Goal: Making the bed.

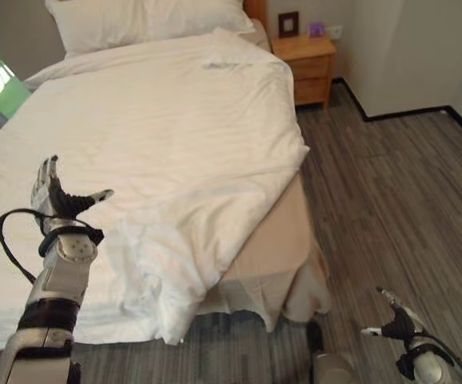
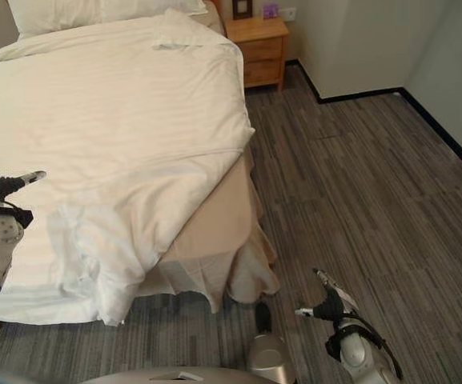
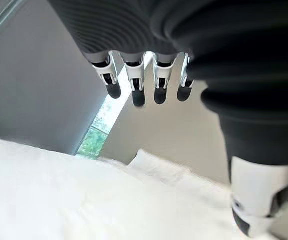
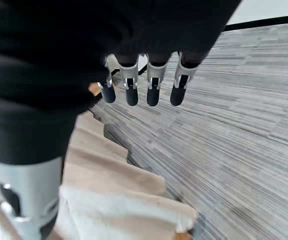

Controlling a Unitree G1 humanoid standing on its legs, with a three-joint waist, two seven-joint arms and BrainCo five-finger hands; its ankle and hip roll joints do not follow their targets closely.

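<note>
Bed (image 1: 275, 264) carries rumpled white duvet (image 1: 158, 152), corner hanging over foot; pillows (image 1: 150, 20) at head

White duvet (image 1: 158, 136), white pillows (image 1: 150, 20), beige bed skirt (image 1: 275, 256), orange-brown wooden nightstand (image 1: 307, 64), grey streaked floor (image 1: 399, 208)
</note>
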